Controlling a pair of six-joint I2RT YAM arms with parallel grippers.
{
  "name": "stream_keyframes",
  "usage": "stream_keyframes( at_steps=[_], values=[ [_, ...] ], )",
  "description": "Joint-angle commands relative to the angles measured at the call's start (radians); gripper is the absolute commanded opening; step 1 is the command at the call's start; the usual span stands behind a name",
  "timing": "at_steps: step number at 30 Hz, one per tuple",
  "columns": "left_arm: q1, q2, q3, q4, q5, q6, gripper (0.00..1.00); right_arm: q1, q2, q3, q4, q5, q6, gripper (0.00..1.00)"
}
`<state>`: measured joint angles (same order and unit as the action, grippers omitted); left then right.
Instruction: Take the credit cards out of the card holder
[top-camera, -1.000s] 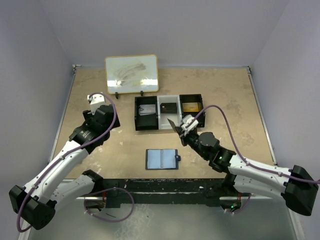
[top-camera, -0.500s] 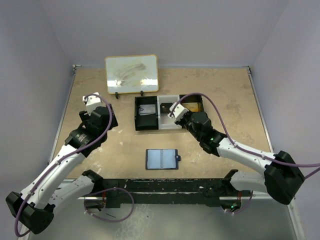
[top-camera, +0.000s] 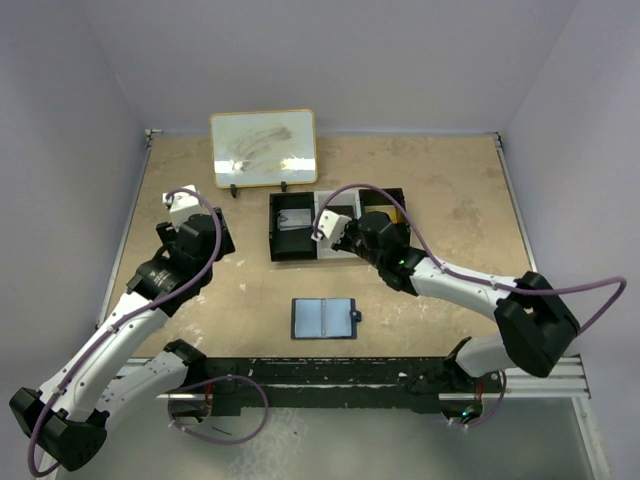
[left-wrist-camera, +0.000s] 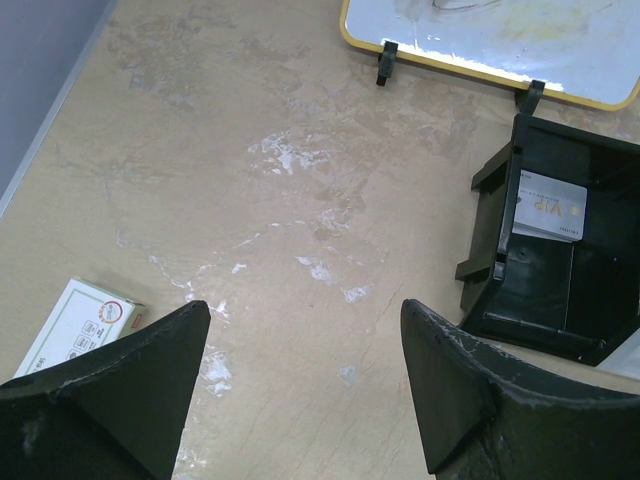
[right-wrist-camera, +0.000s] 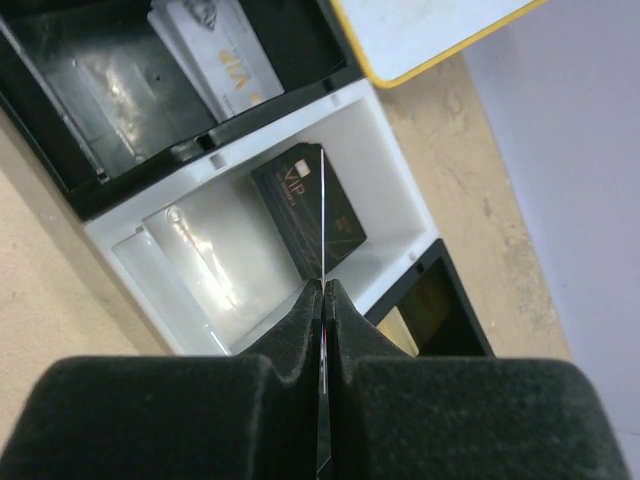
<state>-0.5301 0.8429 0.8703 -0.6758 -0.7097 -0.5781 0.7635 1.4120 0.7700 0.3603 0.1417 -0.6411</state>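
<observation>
The card holder (top-camera: 323, 318) lies open on the table near the front, navy with paler inner panels and a small tab on its right edge. My right gripper (top-camera: 345, 232) (right-wrist-camera: 323, 285) is shut on a thin card (right-wrist-camera: 322, 215), seen edge-on, held above the white middle compartment of the tray. A black VIP card (right-wrist-camera: 345, 225) lies in that compartment. My left gripper (top-camera: 212, 246) (left-wrist-camera: 305, 380) is open and empty above bare table, left of the tray.
The three-compartment tray (top-camera: 272, 228) holds a silver VIP card (left-wrist-camera: 548, 207) in its left bay and a gold card (top-camera: 383, 213) in its right. A yellow-framed whiteboard (top-camera: 264, 148) stands behind it. A red-and-white box (left-wrist-camera: 80, 325) lies by my left gripper.
My right gripper has carried the card from the tray's front edge back to above the tray's middle compartment. My left arm has drifted slightly left.
</observation>
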Motion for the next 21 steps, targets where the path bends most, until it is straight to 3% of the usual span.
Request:
stream_keyframes(
  at_steps=[1,21],
  values=[
    [0.004,-0.011,0.009,0.023,0.005,0.029,0.75,-0.003,0.054,0.085,0.011,0.025,-0.062,0.00],
    [0.003,-0.016,0.004,0.034,0.021,0.034,0.74,-0.064,0.353,0.280,0.026,0.100,-0.263,0.00]
  ],
)
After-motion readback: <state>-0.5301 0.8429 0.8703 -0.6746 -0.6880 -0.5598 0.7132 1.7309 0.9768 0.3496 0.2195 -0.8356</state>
